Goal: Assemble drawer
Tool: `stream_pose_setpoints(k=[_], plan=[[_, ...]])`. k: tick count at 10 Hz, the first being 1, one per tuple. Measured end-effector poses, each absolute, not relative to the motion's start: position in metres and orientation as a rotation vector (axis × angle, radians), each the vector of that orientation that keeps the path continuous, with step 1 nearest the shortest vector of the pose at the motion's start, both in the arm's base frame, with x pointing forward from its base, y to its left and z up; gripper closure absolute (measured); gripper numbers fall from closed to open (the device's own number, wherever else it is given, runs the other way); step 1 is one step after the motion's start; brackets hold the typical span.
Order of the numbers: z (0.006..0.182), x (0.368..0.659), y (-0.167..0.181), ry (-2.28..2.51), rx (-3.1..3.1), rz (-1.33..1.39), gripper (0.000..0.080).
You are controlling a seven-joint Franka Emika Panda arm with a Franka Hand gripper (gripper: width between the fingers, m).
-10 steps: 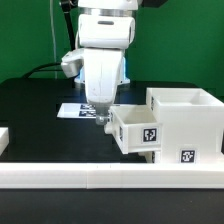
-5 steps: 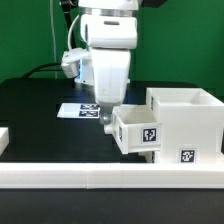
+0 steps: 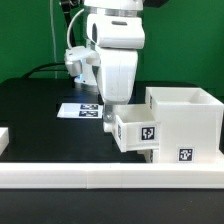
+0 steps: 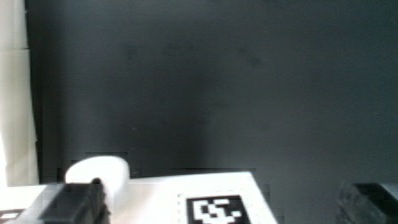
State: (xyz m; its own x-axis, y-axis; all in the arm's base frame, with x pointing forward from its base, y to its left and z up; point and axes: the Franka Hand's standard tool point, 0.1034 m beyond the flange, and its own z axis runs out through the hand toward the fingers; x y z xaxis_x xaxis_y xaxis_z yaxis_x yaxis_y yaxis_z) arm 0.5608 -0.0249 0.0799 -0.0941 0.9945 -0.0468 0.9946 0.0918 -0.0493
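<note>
White plastic makes up all of the drawer: a large open-topped shell (image 3: pixel 186 122) with one shallow tray (image 3: pixel 136 129) part-way into its face, jutting toward the exterior view's left and carrying a square tag on its front.

Taking the tray as landmark and going from the exterior view's left: a small white piece (image 3: pixel 4 138) sits at the frame edge, well apart from the tray; I cannot tell what it is. Nearer, behind the tray, the marker board (image 3: pixel 82 110) lies flat on the black table (image 3: pixel 40 110). Then comes the gripper (image 3: pixel 108 121), hanging just at the tray's left end, above its outer corner. In the wrist view the fingers (image 4: pixel 75 200) stand wide apart with nothing between them, and the tray's tagged wall (image 4: pixel 217 207) lies below between them, a round white knob (image 4: pixel 100 170) beside one finger.

By my reading, the tray's sliding axis runs left to right into the shell, so a push from the gripper's side would seat it. Along the near edge runs a long white border wall (image 3: pixel 110 176), clear of that path.
</note>
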Motion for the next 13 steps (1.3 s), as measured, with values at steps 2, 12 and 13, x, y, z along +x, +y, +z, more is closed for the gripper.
stream_pose_setpoints(k=[2,12,13], plan=[[0.080,0.561,-0.022,2.338,2.094,-0.104,0.0151],[0.083,0.567,0.020,2.252,2.180,-0.090,0.0151],[0.084,0.571,0.027,2.271,2.170,-0.095,0.0151]])
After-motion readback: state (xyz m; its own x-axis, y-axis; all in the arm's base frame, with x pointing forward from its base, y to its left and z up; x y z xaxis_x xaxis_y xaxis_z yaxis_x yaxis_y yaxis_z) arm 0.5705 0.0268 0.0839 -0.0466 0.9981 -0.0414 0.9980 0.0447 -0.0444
